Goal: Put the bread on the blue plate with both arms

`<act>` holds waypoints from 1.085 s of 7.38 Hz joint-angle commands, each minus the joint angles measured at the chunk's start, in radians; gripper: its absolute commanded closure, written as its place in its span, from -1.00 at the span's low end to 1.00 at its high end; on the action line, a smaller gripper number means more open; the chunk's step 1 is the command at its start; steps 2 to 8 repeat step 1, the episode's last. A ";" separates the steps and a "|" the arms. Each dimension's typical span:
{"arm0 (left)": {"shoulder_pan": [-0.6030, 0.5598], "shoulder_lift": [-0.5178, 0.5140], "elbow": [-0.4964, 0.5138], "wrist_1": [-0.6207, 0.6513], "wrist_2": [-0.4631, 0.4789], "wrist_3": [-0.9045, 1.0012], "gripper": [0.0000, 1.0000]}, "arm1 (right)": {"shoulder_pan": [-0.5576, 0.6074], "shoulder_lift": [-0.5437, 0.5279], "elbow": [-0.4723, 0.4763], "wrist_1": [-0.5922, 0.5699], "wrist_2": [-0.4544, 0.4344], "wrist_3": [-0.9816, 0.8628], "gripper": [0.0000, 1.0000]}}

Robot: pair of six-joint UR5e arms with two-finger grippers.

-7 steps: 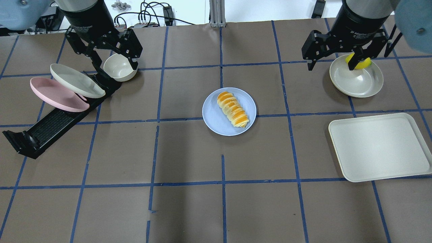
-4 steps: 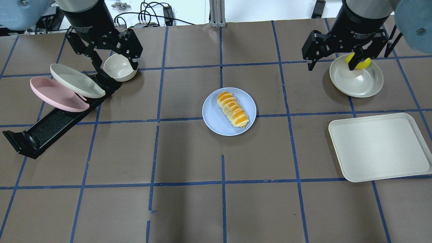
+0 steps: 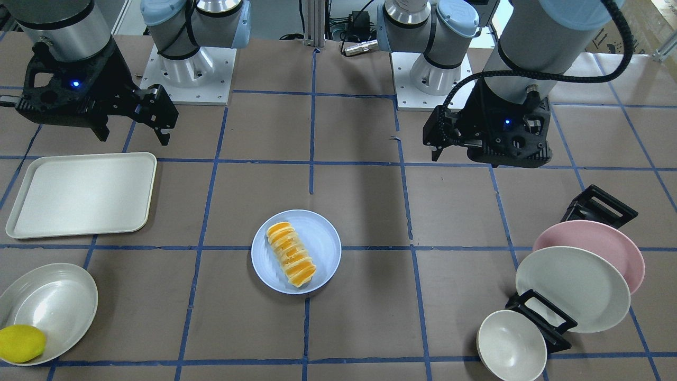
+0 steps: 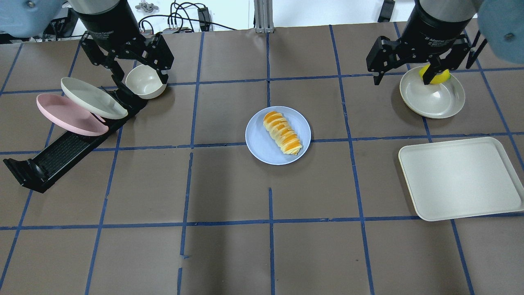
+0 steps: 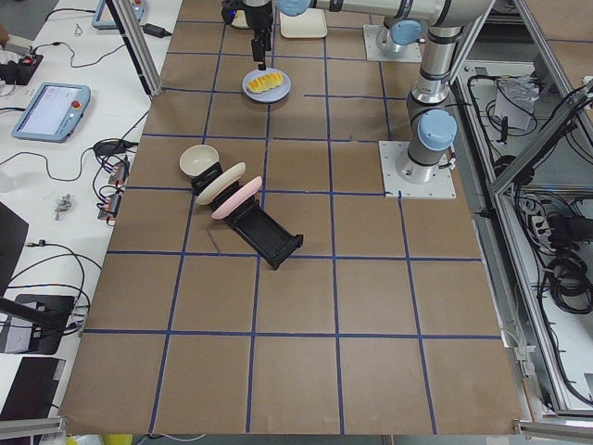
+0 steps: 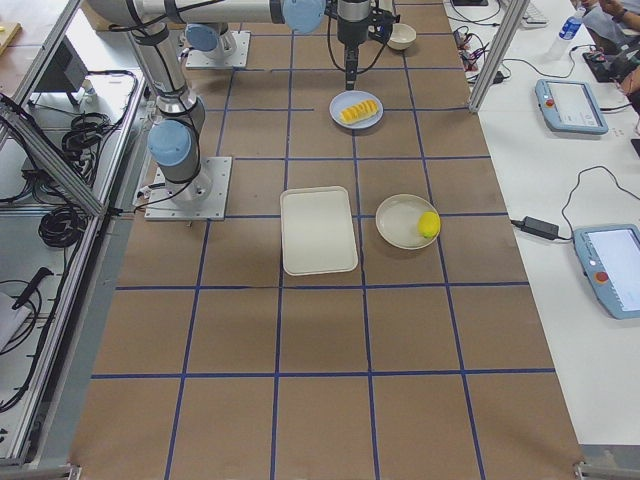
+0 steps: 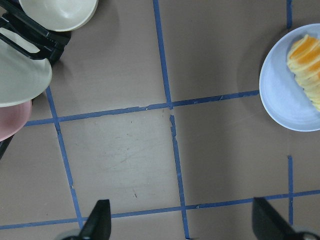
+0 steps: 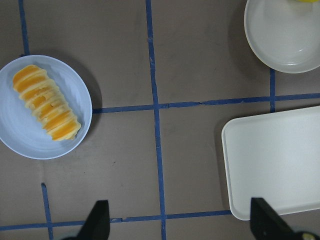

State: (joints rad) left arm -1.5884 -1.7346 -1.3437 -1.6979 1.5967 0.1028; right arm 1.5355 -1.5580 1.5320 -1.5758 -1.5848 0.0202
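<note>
The bread lies diagonally on the blue plate at the middle of the table; they also show in the front view, bread on plate. My left gripper is open and empty, high above the bare table between the dish rack and the blue plate. My right gripper is open and empty, high above the bare table between the blue plate and the cream tray. The left wrist view shows the plate and bread at its right edge. The right wrist view shows the bread on the plate at its left.
A black dish rack at the left holds a pink plate and a cream plate, with a cream bowl at its far end. At the right are a cream plate with a lemon and a cream tray.
Neither gripper has moved. The bread and the blue plate have not moved.
</note>
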 commanded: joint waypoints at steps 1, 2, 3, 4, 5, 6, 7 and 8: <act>-0.001 0.000 -0.005 0.018 0.000 -0.002 -1.00 | 0.000 -0.001 0.002 0.000 -0.001 0.000 -0.98; -0.001 0.000 -0.005 0.018 0.000 -0.002 -1.00 | 0.000 -0.001 0.002 0.000 -0.001 0.000 -0.98; -0.001 0.000 -0.005 0.018 0.000 -0.002 -1.00 | 0.000 -0.001 0.002 0.000 -0.001 0.000 -0.98; -0.001 0.000 -0.005 0.018 0.000 -0.002 -1.00 | 0.000 -0.001 0.002 0.000 -0.001 0.000 -0.98; -0.001 0.000 -0.005 0.018 0.000 -0.002 -1.00 | 0.000 -0.001 0.002 0.000 -0.001 0.000 -0.98; -0.001 0.000 -0.005 0.018 0.000 -0.002 -1.00 | 0.000 -0.001 0.002 0.000 -0.001 0.000 -0.98; -0.001 0.000 -0.005 0.018 0.000 -0.002 -1.00 | 0.000 -0.001 0.002 0.000 -0.001 0.000 -0.98; -0.001 0.000 -0.005 0.018 0.000 -0.002 -1.00 | 0.000 -0.001 0.002 0.000 -0.001 0.000 -0.98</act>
